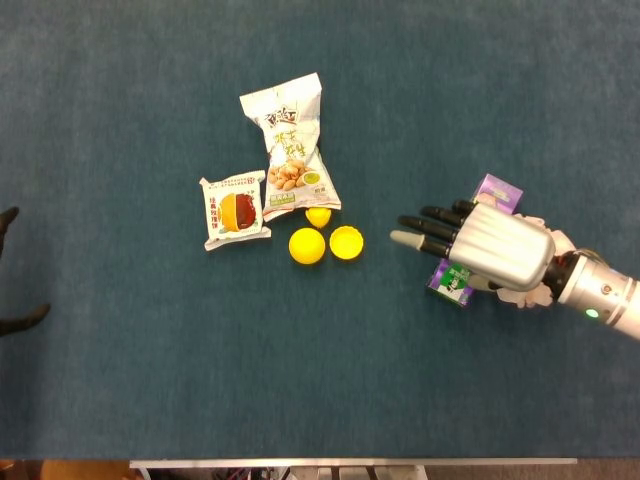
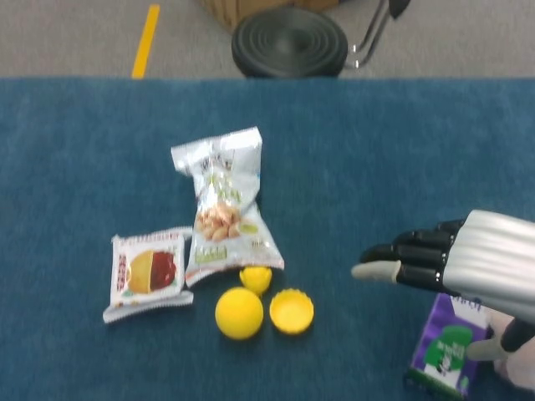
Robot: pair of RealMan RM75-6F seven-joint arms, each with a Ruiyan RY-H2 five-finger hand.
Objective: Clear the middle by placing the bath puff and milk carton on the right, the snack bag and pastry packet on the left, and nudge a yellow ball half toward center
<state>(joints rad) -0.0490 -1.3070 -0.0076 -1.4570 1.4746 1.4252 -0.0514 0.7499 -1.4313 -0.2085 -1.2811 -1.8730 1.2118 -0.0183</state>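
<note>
My right hand (image 1: 490, 250) hovered with fingers spread, holding nothing, hiding most of the milk carton (image 1: 452, 282) (bath puff (image 1: 530, 294) barely visible).

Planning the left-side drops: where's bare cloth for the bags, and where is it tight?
Bare: the whole stretch left of the pastry packet, and the band between the open yellow half and the right robot hand. Tight: snack bag, packet, yellow ball and small half cluster together; milk carton lies under the right robot hand.

Glossy crinkled foil snack bag (image 1: 290, 140) lies on matt, napped blue cloth (image 1: 150, 360).
</note>
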